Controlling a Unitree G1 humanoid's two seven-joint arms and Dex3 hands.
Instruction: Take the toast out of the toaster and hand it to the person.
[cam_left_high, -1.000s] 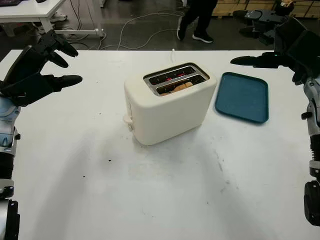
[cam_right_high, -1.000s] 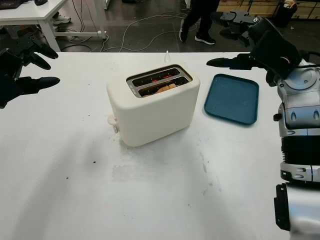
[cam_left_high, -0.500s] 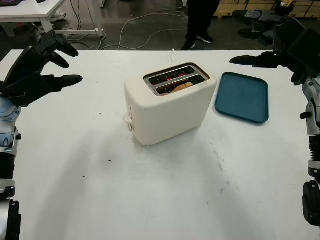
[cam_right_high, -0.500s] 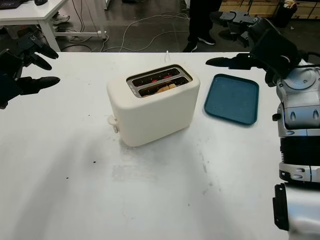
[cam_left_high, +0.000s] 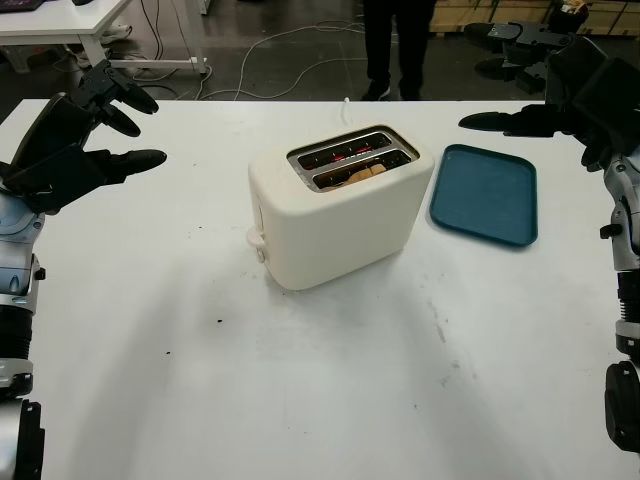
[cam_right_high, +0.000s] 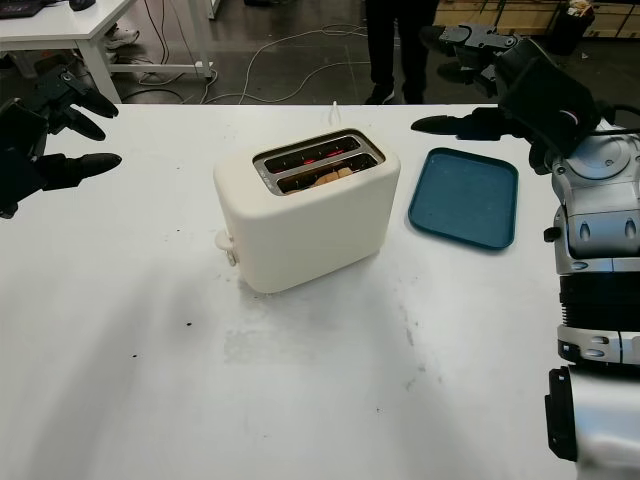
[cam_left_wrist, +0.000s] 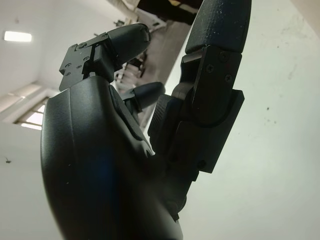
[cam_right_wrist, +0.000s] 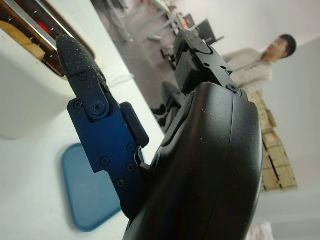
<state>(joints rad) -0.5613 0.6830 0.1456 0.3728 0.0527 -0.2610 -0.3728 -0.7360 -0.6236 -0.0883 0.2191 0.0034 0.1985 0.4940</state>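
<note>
White table (cam_left_high: 330, 400), toast (cam_left_high: 364, 174) in toaster (cam_left_high: 340, 205), between raised robot hands

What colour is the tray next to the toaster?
The tray is dark teal blue, plain with no pattern. It shows best in the left eye view.

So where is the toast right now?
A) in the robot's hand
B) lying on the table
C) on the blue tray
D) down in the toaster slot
D: the toast sits down in the nearer slot of the toaster, the blue tray beside it is bare, and both the left hand and the right hand are open, raised off to the sides.
</note>
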